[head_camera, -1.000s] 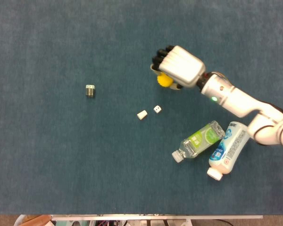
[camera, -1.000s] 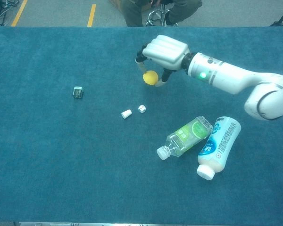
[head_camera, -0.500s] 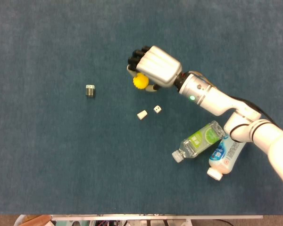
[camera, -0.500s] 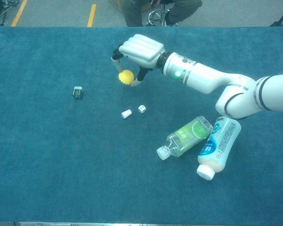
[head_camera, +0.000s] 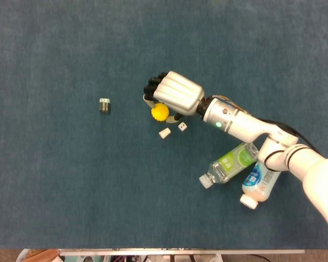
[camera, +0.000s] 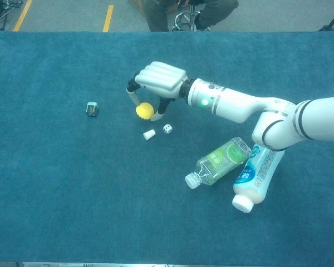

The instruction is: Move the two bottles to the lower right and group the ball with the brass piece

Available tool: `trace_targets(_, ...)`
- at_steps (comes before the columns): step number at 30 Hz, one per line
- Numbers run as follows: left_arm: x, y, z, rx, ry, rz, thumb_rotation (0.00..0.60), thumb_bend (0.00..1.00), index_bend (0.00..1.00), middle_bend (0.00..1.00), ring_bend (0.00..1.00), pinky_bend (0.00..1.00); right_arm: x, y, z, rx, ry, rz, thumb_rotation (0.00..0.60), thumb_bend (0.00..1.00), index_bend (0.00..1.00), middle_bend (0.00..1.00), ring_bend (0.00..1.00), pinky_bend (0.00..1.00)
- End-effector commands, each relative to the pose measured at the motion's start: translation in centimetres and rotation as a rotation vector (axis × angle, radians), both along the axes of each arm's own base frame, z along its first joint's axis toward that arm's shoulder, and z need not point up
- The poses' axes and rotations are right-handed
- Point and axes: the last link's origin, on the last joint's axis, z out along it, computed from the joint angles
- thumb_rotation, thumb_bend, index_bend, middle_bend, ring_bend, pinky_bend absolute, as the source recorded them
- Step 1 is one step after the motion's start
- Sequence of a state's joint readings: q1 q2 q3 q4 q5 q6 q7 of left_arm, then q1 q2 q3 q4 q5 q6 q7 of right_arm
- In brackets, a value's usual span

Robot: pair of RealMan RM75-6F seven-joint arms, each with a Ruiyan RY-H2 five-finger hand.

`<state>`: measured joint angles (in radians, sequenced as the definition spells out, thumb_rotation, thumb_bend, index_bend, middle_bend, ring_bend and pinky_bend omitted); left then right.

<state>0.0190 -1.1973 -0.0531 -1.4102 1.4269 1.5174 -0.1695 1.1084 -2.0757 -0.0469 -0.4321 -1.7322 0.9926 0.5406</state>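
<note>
**Carrying the ball toward the brass piece: right hand lower and further left than before**

Right hand grips the yellow ball between thumb and curled fingers; the ball shows under the palm in both views. Left hand is not in view.

Change vs earlier frames:
- 1.0 s ago the hand and ball were further toward 3 o'clock, above and right of the small white pieces.
- 0.5 s ago it had crossed toward 9 o'clock, ball high above the cap.
- Now hand and ball have dropped toward 6 o'clock and edged slightly more to 9 o'clock. Ball sits just at 11 o'clock of the cap, near it. Can't tell if the ball touches the cloth.
- Forearm stretched out further across the table.

Unmoved since the earlier frames:
- Brass piece, well apart from the ball, at 9 o'clock of it.
- White cap and die, side by side, die at 2 o'clock of the cap.
- Green bottle and blue bottle, both lying down at the table's 4 o'clock, touching each other near their bases, caps pointing toward 7 o'clock. The arm's elbow overlaps the blue bottle's base in the head view.

Chest view: hand knuckles-up over the ball, brass piece at 9 o'clock.
</note>
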Motion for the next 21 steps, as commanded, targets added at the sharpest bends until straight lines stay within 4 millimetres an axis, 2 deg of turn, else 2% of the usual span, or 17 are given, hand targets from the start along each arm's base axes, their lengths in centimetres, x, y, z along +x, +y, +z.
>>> trace_targets(1,0.0,-0.1,0.0,0.002,-0.001,0.002,0.600,0.02,0.30,0.17,0.15,0.41,-0.1,0.1,-0.3,0.005,0.005,-0.002,0.600,0.01,0.64,0.43,0.32,0.41)
trace_targets(3,-0.1,-0.2,0.1,0.004,-0.004,0.004,0.600,0.02,0.30,0.17,0.15,0.41,-0.1,0.2,-0.4,0.008,0.005,-0.004,0.600,0.01,0.61,0.43,0.32,0.41)
trace_targets(5,-0.1,-0.2,0.1,0.007,-0.006,0.006,0.600,0.02,0.30,0.17,0.15,0.41,0.0,0.2,-0.4,0.009,0.005,-0.004,0.600,0.01,0.53,0.43,0.32,0.41)
trace_targets(10,-0.3,-0.4,0.1,0.009,-0.009,0.008,0.600,0.02,0.30,0.17,0.15,0.41,0.1,0.0,-0.2,0.008,-0.011,-0.008,0.600,0.00,0.23,0.43,0.32,0.41)
trace_targets(13,-0.3,-0.5,0.1,0.009,-0.010,0.008,0.600,0.02,0.30,0.17,0.15,0.41,0.2,-0.1,0.0,0.008,-0.025,-0.010,0.600,0.00,0.11,0.43,0.32,0.41)
trace_targets(16,-0.3,-0.4,0.1,0.009,-0.010,0.008,0.600,0.02,0.30,0.17,0.15,0.41,0.3,-0.2,0.2,0.013,-0.034,-0.011,0.600,0.00,0.03,0.43,0.32,0.40)
trace_targets(21,0.0,-0.2,0.1,0.012,-0.006,-0.005,0.600,0.02,0.30,0.17,0.15,0.41,0.2,-0.8,1.2,-0.030,-0.052,-0.006,0.600,0.00,0.00,0.43,0.32,0.40)
